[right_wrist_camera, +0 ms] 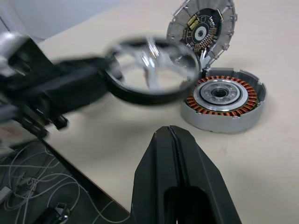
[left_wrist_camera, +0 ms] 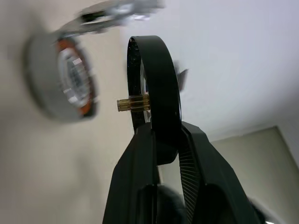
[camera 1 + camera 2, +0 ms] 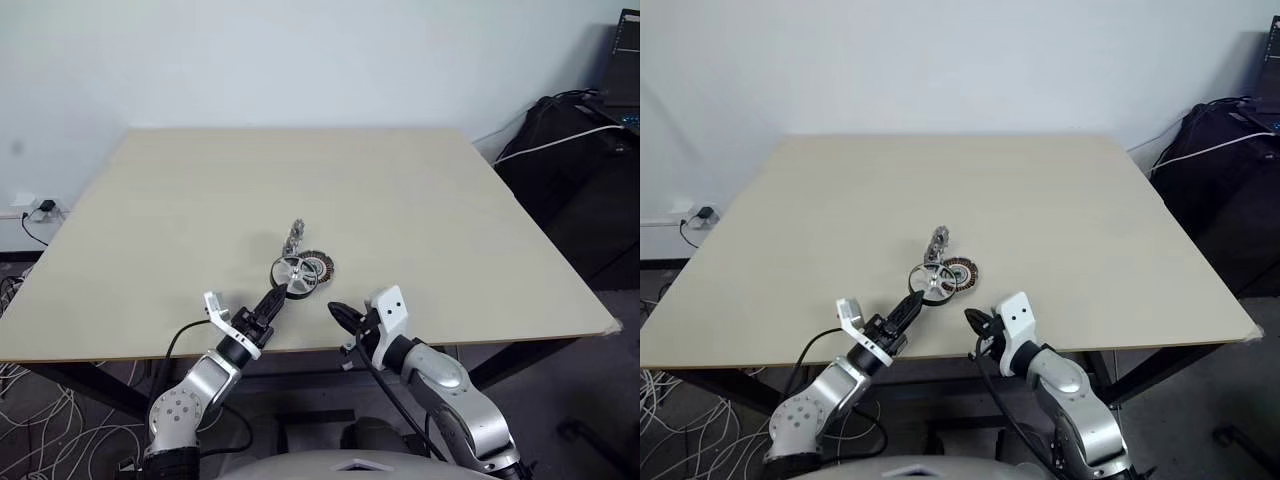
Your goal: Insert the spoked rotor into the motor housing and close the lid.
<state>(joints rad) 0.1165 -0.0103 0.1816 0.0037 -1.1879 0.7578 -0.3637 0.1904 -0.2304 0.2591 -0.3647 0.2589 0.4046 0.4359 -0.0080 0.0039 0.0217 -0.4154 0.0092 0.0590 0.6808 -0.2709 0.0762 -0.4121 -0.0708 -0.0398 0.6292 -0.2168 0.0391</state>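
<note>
Big tan table (image 3: pixel 420 220), parts near its front edge. Motor housing (image 1: pixel 224 100) sits flat on the table w/ copper windings up, lid (image 1: pixel 202 29) propped on edge right behind it, touching or nearly so. Left gripper (image 3: pixel 275 303) clamped on the rim of the spoked rotor (image 3: pixel 295 272), held in the air just beside the housing. Right gripper (image 1: pixel 170 135) pinched together, empty, nearby. Risks: rotor goes in tilted & jams; thin rim grip slips; rotor knocks the lid over
</note>
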